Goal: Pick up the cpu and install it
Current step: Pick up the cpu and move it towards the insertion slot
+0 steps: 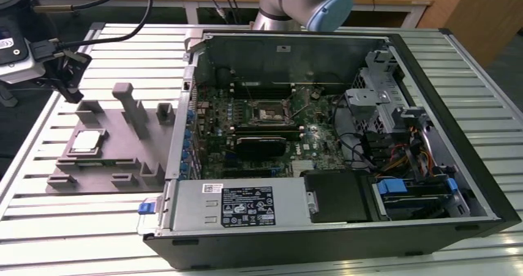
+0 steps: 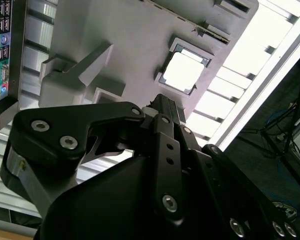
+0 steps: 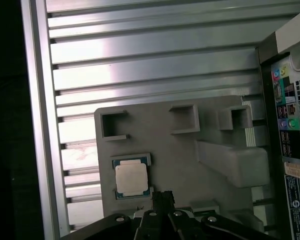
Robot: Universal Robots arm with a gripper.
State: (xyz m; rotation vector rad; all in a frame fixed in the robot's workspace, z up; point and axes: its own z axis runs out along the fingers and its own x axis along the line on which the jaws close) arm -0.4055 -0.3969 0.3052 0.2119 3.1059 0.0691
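Observation:
The cpu (image 1: 86, 142) is a small silvery square chip lying flat in a recess of the grey plastic fixture (image 1: 122, 156) on the exterior view's left. It appears in both wrist views (image 2: 185, 71) (image 3: 132, 179). My gripper (image 1: 73, 94) hangs above and behind the fixture, well clear of the chip. In both wrist views its black fingertips (image 2: 160, 101) (image 3: 163, 196) come together into one narrow tip with nothing between them. The black motherboard socket (image 1: 268, 112) sits inside the opened computer case.
The open computer case (image 1: 457, 135) lies on a slatted metal table (image 1: 73, 227), with cables, a drive cage and a power supply (image 1: 237, 205) inside. Grey posts (image 1: 124, 101) rise from the fixture near the chip. The case's rear port panel (image 3: 289, 125) borders the fixture.

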